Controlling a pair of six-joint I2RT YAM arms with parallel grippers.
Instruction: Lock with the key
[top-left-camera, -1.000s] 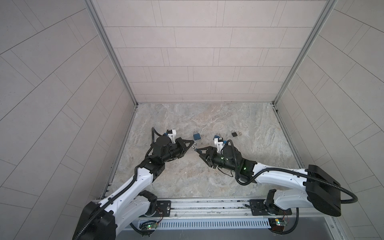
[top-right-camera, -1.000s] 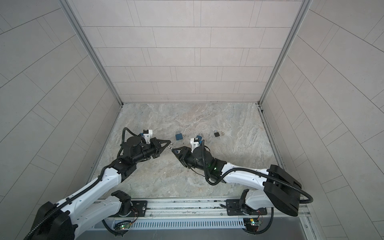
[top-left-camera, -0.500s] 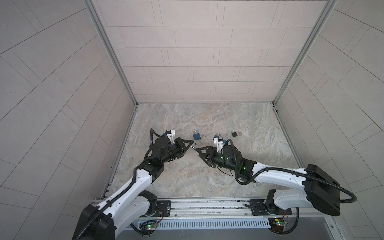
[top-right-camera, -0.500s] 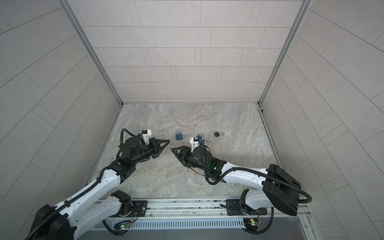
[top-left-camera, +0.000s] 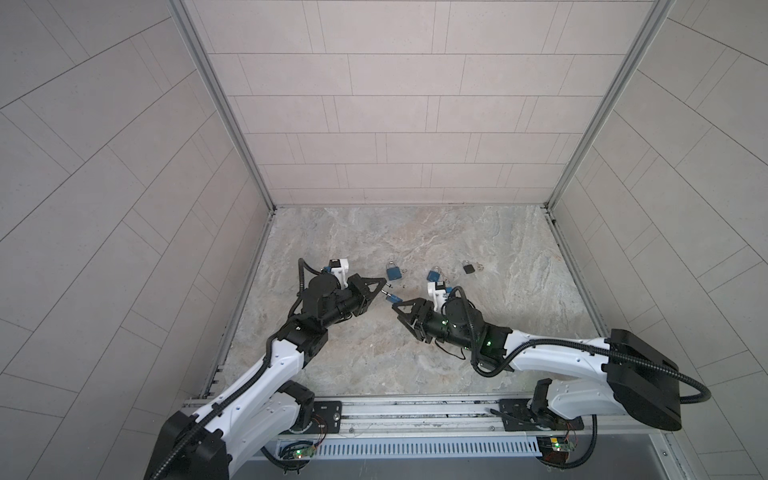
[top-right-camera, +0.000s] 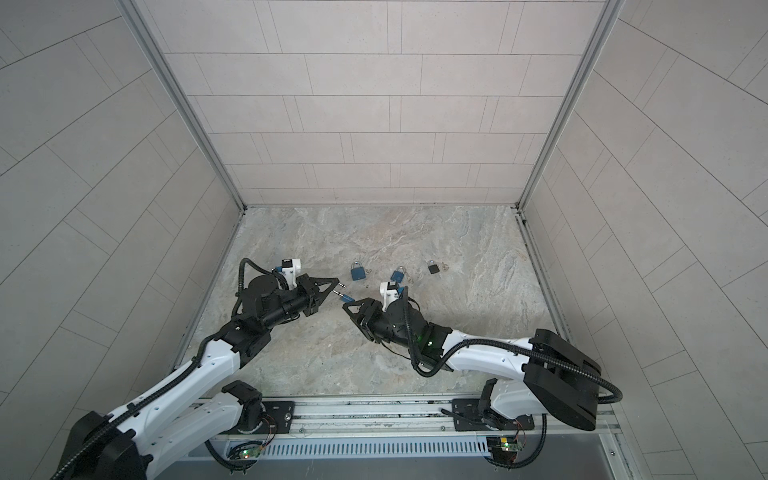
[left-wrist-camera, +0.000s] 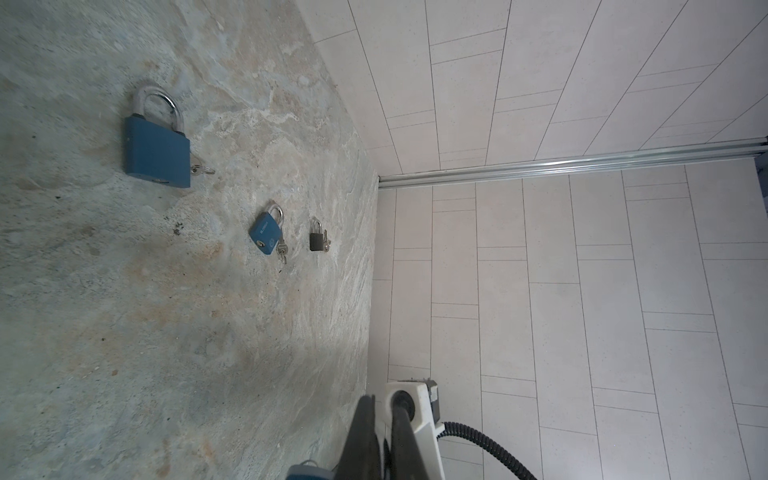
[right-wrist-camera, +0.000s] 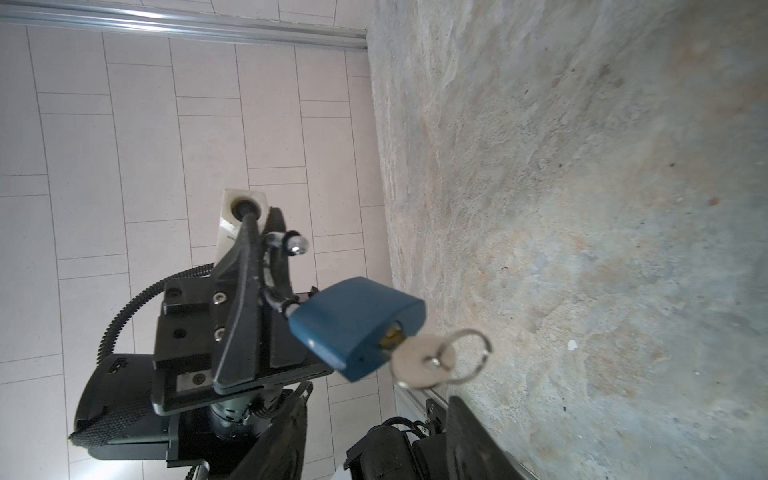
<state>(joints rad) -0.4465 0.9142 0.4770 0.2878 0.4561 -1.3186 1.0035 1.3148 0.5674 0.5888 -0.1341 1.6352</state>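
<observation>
**Item:** held padlock (right-wrist-camera: 353, 324), a blue-painted metal body with rounded shoulders, carried clear of the mottled grey-beige stone-look tabletop (top-left-camera: 457, 232), over its middle and between the two arms. **Shackle:** a bright steel hoop (right-wrist-camera: 269, 259), open, with its free end swung out of the body. **Key:** a small flat silver key (right-wrist-camera: 419, 357), seated in the keyway on the body's underside, with a thin wire split ring (right-wrist-camera: 478, 353) hanging through its bow. **Left gripper** (top-left-camera: 379, 289): clenched on the shackle, so the body hangs from one leg and can likely pivot. **Right gripper** (top-left-camera: 399, 316): released, with the jaws parted and empty, facing the key and just short of it. **Step in hand, as judged:** take the key's bow in the right gripper. **Handling notes:** set the jaws across the two flat faces of the bow, not its edges. Keep the grip off the split ring, which would slip and give no purchase for turning. Come in along the key's axis so that a wrist roll turns it without levering it sideways, and close firmly before any turn. The free shackle end probably has to be swung back over its hole and pressed home before the lock can catch. **Risk:** the turn may swing the body round the held leg instead of working the cylinder. **Also present, lying flat farther back:** a large blue padlock (left-wrist-camera: 157, 149), a smaller blue padlock (left-wrist-camera: 266, 232) and a small black padlock (left-wrist-camera: 316, 240).
</observation>
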